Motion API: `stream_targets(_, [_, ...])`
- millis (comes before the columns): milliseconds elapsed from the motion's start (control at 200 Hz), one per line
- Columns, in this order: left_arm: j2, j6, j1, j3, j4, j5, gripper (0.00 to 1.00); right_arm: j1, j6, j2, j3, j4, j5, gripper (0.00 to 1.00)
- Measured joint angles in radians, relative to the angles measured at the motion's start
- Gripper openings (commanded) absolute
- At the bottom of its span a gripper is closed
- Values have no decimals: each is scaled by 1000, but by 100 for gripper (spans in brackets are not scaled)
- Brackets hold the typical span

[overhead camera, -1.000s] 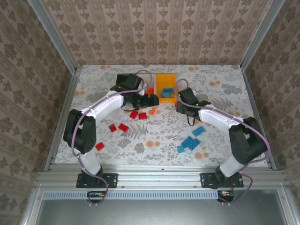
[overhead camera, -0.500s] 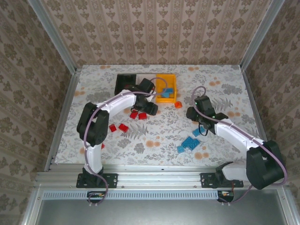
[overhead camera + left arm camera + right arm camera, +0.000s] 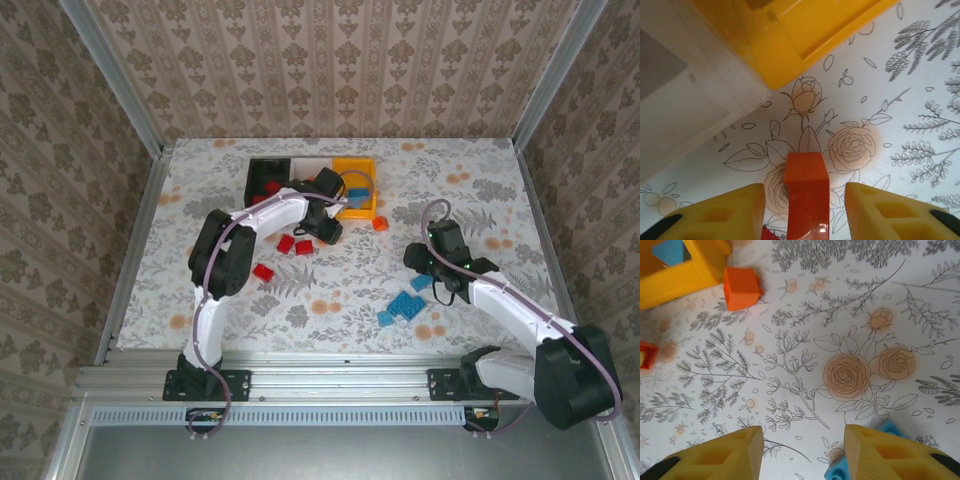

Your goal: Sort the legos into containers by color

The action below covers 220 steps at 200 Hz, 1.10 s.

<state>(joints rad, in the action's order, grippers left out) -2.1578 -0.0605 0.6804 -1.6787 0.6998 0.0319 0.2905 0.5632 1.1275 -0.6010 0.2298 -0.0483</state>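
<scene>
An orange lego [image 3: 806, 172] lies on the floral table between the fingers of my left gripper [image 3: 804, 190], with a gap on each side, so the jaws are open and touch nothing. This gripper [image 3: 328, 232] hangs just before the white container [image 3: 690, 105] and the orange-yellow container [image 3: 790, 45]. My right gripper [image 3: 804, 432] is open over bare table, a light blue lego [image 3: 836, 471] poking out beside its right finger. In the top view it [image 3: 416, 258] hovers above the blue legos [image 3: 405, 305]. The black container [image 3: 262, 168] holds red legos.
Red legos [image 3: 286, 243] lie left of my left gripper, and another [image 3: 263, 271] lies nearer. A loose orange lego [image 3: 380, 224] sits by the yellow container's corner, also the orange lego [image 3: 741, 287] in the right wrist view. Blue legos [image 3: 358, 195] lie in the yellow container.
My left gripper dropped in front of the bins and its jaws narrowed around the orange lego. My right gripper drew back from the yellow bin toward the blue legos.
</scene>
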Motion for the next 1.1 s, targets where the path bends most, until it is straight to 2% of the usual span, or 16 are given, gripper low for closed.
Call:
stream_targets(220, [-14,2,3,0,-5,17,27,-22,10,-105,0,57,-31,52])
stream_targets(310, [-14,1,6,0,-12,21,18,-29,10,-120,1,71,-35,49])
stream_targets(665, [-6,2,12,9,-21,47,15,-34,10,-127,1,94,-45,45])
stream_targets(850, [55,2,33,3,4,49,11,-45,10,-143,1,111,-50,45])
stream_targets(935, [84,3,34,-55,40,26,11,-51,10,-146,1,115,-49,44])
stream_targets(1100, [58,6,-14,-323,112,-43,11,-58,9,-155,1,119,-49,43])
